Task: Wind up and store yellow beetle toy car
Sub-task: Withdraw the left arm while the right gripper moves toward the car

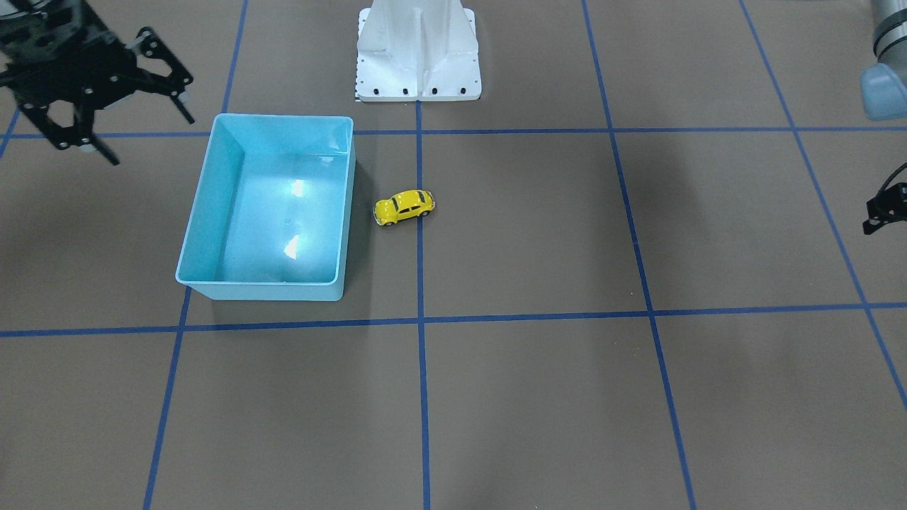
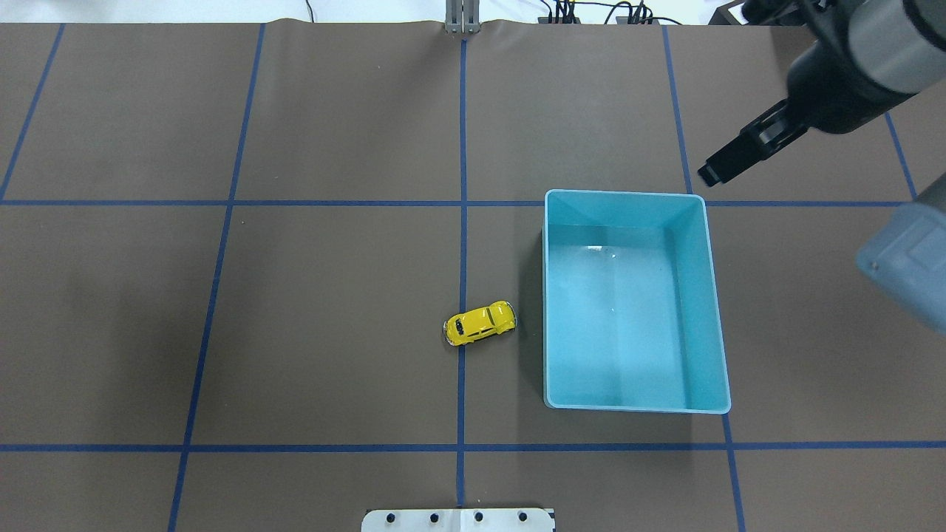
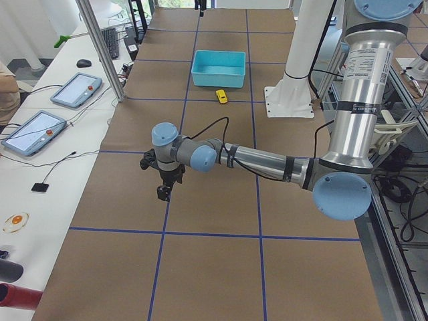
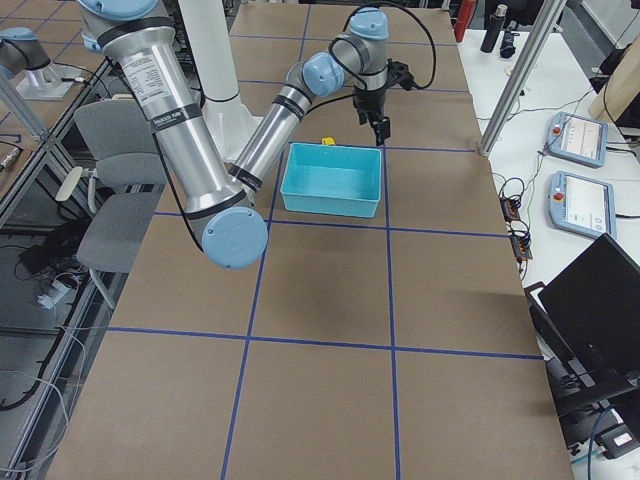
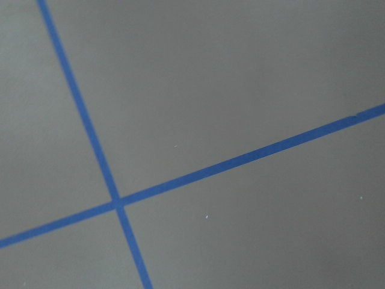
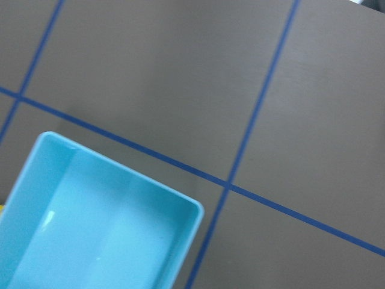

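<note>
The yellow beetle toy car (image 1: pixel 404 207) stands on its wheels on the brown table, on a blue tape line just beside the turquoise bin (image 1: pixel 283 117). It also shows in the overhead view (image 2: pixel 480 323), left of the bin (image 2: pixel 624 193), which holds nothing. My right gripper (image 1: pixel 142 124) hangs open and empty above the table beyond the bin's far corner, away from the car. My left gripper (image 3: pixel 164 180) hovers low over bare table far from the car; only a black part of it (image 1: pixel 882 209) shows in the front view, but it is open.
The white robot base plate (image 1: pixel 418 57) stands at the robot's edge of the table, in line with the car. Blue tape lines cross the brown mat. Tablets and cables lie on the side benches (image 3: pixel 73 90).
</note>
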Motion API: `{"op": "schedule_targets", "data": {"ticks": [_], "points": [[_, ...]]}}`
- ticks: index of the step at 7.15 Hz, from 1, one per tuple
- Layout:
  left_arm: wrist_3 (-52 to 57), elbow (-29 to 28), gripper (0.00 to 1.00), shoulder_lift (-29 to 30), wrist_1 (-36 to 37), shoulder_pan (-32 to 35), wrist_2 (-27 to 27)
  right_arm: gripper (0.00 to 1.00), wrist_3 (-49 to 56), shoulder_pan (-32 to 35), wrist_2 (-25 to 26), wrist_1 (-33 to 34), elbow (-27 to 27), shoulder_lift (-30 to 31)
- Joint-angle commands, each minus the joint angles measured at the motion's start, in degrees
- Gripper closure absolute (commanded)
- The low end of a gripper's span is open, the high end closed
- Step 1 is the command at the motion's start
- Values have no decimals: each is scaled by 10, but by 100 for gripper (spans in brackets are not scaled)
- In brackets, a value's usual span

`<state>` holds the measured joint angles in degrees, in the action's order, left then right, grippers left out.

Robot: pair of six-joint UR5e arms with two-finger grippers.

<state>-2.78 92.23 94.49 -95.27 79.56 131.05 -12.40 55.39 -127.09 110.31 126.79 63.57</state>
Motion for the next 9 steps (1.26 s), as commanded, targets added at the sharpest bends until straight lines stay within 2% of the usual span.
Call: {"op": "schedule_targets", "data": {"ticks": [1,2,3,4,5,7,8,9], "points": [[8,1,0,-38,-4,59,26,0,113,-97,44,-2,21,-27],[8,1,0,-43,-4,69,26,0,189,-137,95,-3,24,-28],[7,1,0,-43,-5,69,25,0,246,-165,124,-3,22,-30],[6,-1,0,-45,-4,69,25,0,257,-192,137,-2,11,-44],[6,-4,0,-45,-4,70,25,0,262,-235,175,-2,-5,-52],[5,-5,0,-47,-4,71,25,0,321,-271,226,-3,-97,-125],[5,-1,0,-51,-5,71,25,0,327,-296,245,-5,-129,-142],[4,-2,0,-52,-5,71,25,0,326,-320,270,-37,-143,-136]]}}
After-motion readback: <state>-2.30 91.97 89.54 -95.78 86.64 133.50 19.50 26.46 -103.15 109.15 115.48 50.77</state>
